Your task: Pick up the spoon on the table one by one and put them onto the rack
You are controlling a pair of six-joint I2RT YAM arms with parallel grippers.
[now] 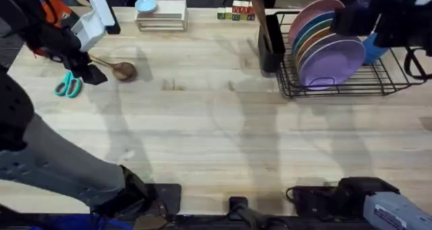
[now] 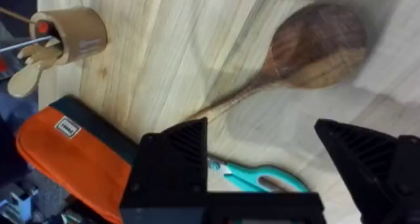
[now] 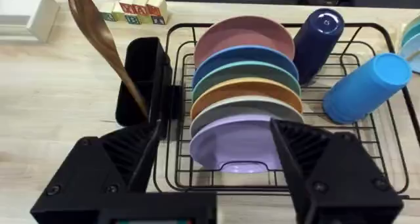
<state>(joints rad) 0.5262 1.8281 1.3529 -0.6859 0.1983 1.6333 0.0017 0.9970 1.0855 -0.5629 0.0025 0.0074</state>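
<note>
Bright, even light from above; table point(image 1: 223, 142) pale w/ mild glare. Soft, faint arm shadows across the planks. Spoon point(image 2: 315, 46) throws a soft shadow beside it in left wrist view. Left arm point(image 1: 54, 166) large, dark, blurred in overhead. Wrist views: near fingers point(image 3: 328, 158) slightly soft, rack point(image 3: 394, 184) sharp.

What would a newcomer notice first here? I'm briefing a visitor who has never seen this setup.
Probably the row of coloured plates standing in the black wire rack at the table's far right, with a wooden utensil leaning out of its caddy. Next, the dark-bowled spoon lying at the far left beside teal-handled scissors, with the left tool open just above its handle.
</note>
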